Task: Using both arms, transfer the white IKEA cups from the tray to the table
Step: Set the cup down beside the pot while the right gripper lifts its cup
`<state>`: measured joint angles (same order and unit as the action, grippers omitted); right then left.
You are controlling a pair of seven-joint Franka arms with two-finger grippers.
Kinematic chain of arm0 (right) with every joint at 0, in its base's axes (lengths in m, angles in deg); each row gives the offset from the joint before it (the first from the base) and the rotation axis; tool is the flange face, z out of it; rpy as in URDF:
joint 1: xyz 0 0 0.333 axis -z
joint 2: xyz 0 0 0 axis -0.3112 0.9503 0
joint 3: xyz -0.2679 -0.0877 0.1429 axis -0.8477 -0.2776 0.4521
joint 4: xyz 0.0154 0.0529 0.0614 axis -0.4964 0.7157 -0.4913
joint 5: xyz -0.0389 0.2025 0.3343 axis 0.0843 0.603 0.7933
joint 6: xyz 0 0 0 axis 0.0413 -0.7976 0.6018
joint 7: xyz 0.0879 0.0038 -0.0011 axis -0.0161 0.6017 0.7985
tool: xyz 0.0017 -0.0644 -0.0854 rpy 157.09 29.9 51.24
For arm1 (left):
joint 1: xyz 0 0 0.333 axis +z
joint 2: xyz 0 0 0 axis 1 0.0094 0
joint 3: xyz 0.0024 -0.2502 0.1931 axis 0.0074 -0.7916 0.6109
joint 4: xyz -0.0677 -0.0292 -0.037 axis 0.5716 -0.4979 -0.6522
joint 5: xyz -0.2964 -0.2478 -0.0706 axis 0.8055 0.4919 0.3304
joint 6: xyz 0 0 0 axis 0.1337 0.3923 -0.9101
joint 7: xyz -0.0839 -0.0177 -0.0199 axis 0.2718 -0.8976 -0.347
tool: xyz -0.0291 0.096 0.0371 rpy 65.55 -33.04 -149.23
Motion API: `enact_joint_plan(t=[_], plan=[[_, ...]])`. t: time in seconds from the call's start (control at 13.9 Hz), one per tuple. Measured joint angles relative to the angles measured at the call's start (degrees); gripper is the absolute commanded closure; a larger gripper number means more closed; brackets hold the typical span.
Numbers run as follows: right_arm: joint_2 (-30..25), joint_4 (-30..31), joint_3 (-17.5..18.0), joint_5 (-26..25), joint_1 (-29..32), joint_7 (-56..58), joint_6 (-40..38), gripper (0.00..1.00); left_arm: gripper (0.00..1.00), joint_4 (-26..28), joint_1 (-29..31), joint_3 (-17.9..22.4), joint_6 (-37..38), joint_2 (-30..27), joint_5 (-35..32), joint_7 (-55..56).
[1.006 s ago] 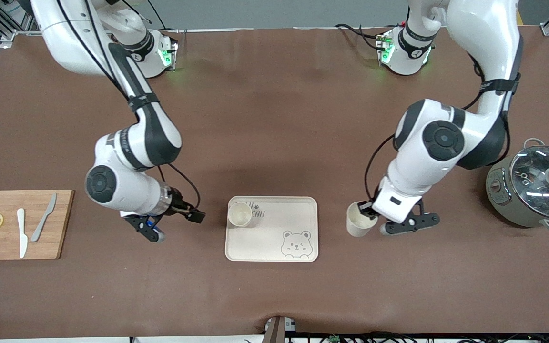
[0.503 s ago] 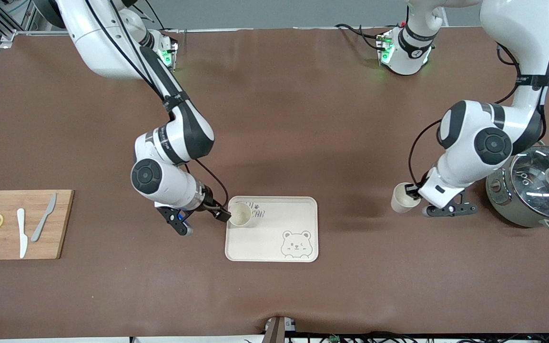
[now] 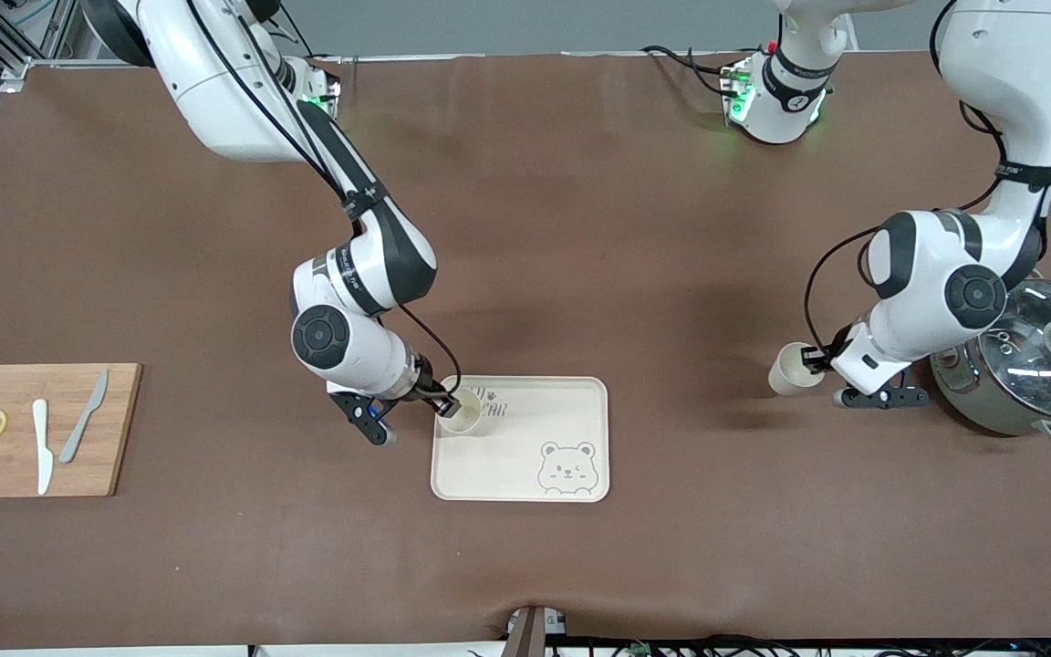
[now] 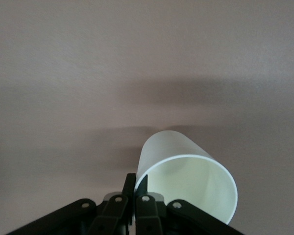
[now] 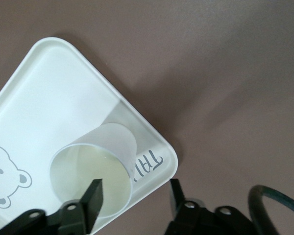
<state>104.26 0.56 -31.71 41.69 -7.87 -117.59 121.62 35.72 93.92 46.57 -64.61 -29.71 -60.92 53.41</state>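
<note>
One white cup (image 3: 462, 412) stands on the cream bear tray (image 3: 571, 401), in the corner toward the right arm; it also shows in the right wrist view (image 5: 90, 169) on the tray (image 5: 49, 88). My right gripper (image 3: 446, 405) (image 5: 134, 196) is open, with one finger over the cup's mouth and the other outside the tray's corner. My left gripper (image 3: 819, 361) (image 4: 135, 188) is shut on the rim of the second white cup (image 3: 790, 370) (image 4: 186, 178). It holds that cup tilted over the bare table between the tray and the pot.
A grey-green glass-lidded pot (image 3: 1027, 360) stands at the left arm's end, close to the left wrist. A wooden cutting board (image 3: 78, 456) with two lemon slices, a white knife (image 3: 42, 445) and a grey knife lies at the right arm's end.
My left arm has carried its cup away from the tray toward the pot. My right gripper has moved from beside the tray onto the rim of the cup on the tray.
</note>
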Motion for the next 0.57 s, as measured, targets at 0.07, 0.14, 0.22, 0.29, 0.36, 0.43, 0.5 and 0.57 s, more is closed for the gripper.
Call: enact_joint_plan(t=[0.07, 0.14, 0.22, 0.29, 0.36, 0.43, 0.5, 0.57], plan=[[0.2, 0.0, 0.0, 0.0, 0.0, 0.0, 0.9, 0.53, 0.96, -0.2, -0.1, -0.1, -0.1, 0.8, 0.3, 0.0], [0.4, 0.0, 0.0, 0.0, -0.2, -0.1, 1.7, 0.71, 0.87, -0.5, -0.1, -0.2, -0.2, 1.6, 0.5, 0.0], [0.7, 0.0, 0.0, 0.0, -0.4, -0.8, 2.4, 0.89, 0.46, -1.0, -0.1, -0.2, -0.2, 2.3, 0.5, 0.0], [0.9, 0.0, 0.0, 0.0, -0.6, -1.5, 2.7, 1.00, 0.03, -1.5, 0.0, -0.2, -0.3, 2.8, 0.5, 0.0], [1.1, 0.0, 0.0, 0.0, -0.7, -1.9, 2.8, 1.00, 0.00, -2.1, 0.0, -0.2, -0.3, 3.2, 0.6, 0.0], [1.2, 0.0, 0.0, 0.0, -0.8, -2.1, 2.8, 1.00, 0.00, -2.7, 0.0, -0.2, -0.3, 3.2, 0.6, 0.0], [1.2, 0.0, 0.0, 0.0, -0.8, -2.1, 2.8, 1.00, 0.00, -3.5, -0.1, -0.2, -0.3, 3.2, 0.7, 0.0], [1.2, 0.0, 0.0, 0.0, -0.8, -2.1, 2.8, 1.00, 0.00, -4.8, -0.1, -0.3, 0.3, 3.0, 0.7, 0.0]])
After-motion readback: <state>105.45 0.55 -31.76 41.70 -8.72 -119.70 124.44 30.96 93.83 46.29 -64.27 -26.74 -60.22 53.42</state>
